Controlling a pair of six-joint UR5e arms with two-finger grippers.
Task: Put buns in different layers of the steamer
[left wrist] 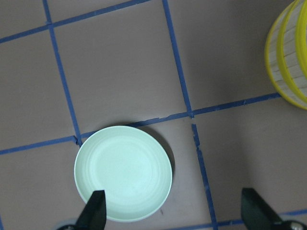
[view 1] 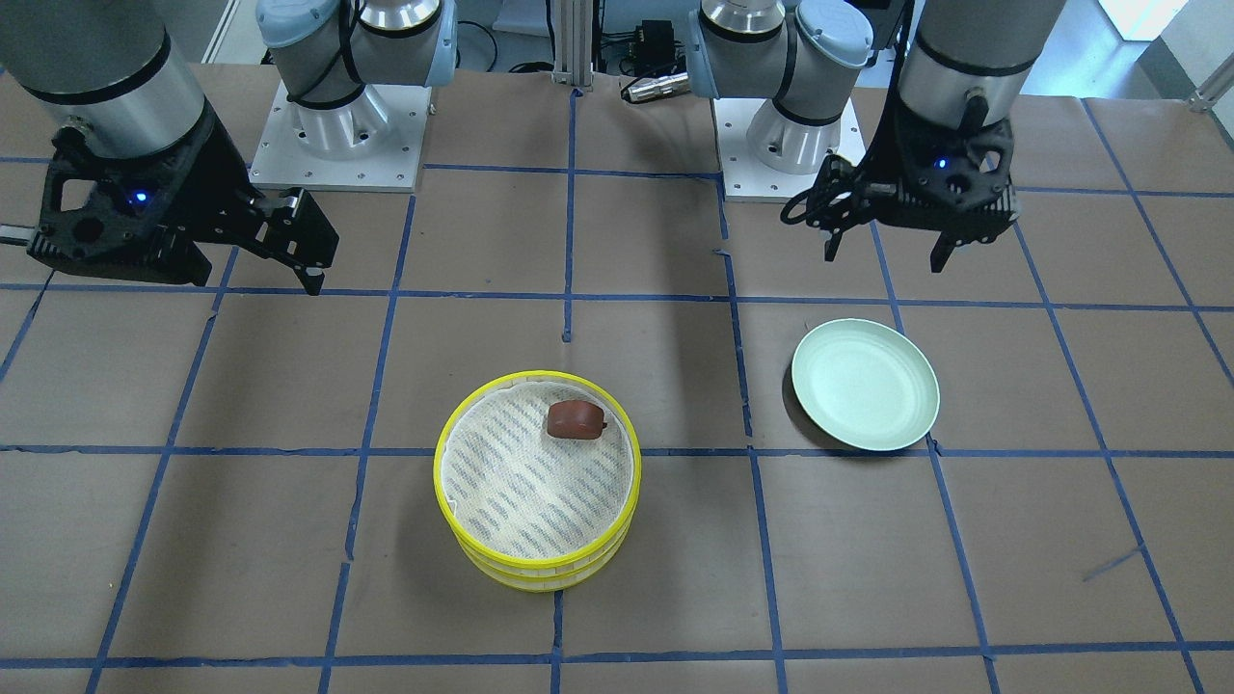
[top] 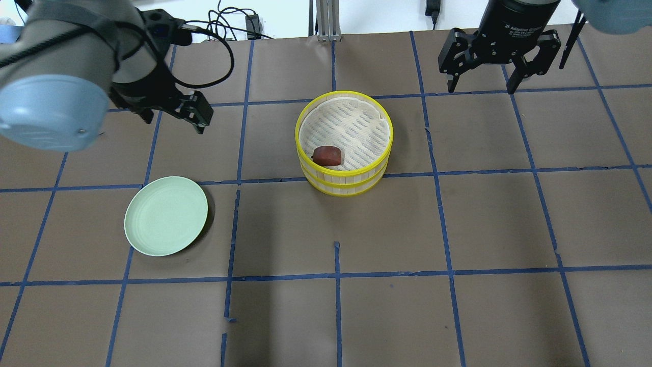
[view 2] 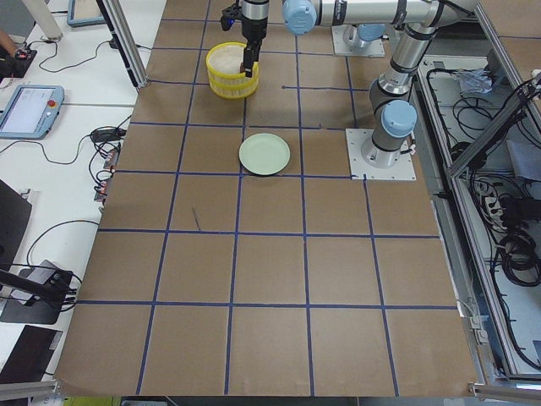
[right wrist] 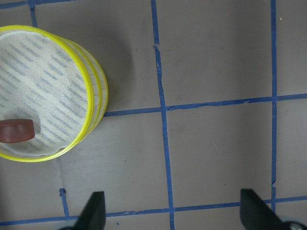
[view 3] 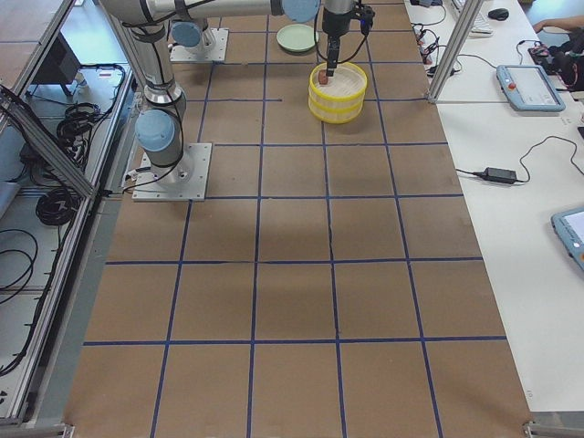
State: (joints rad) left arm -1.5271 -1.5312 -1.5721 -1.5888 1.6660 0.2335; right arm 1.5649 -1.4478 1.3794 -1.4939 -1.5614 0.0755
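Two yellow-rimmed steamer layers are stacked mid-table, the top layer [view 1: 439, 472] [top: 346, 94] on the lower layer [view 1: 540, 578] [top: 346, 189]. The reddish-brown bun [view 1: 576, 420] [top: 327, 155] [right wrist: 17, 131] lies on the top layer's mesh liner near its rim. The white bun is hidden or out of view. My left gripper [view 1: 887, 255] [top: 173, 120] [left wrist: 175, 213] is open and empty, hovering beyond the pale green plate. My right gripper [view 1: 308, 270] [top: 481, 84] [right wrist: 172, 213] is open and empty, raised off to the steamer's side.
The pale green plate [view 1: 865, 384] [top: 166, 215] [left wrist: 123, 173] lies bare on the brown table, on my left of the steamer stack. Blue tape lines grid the table. The arm bases stand at the table's robot-side edge.
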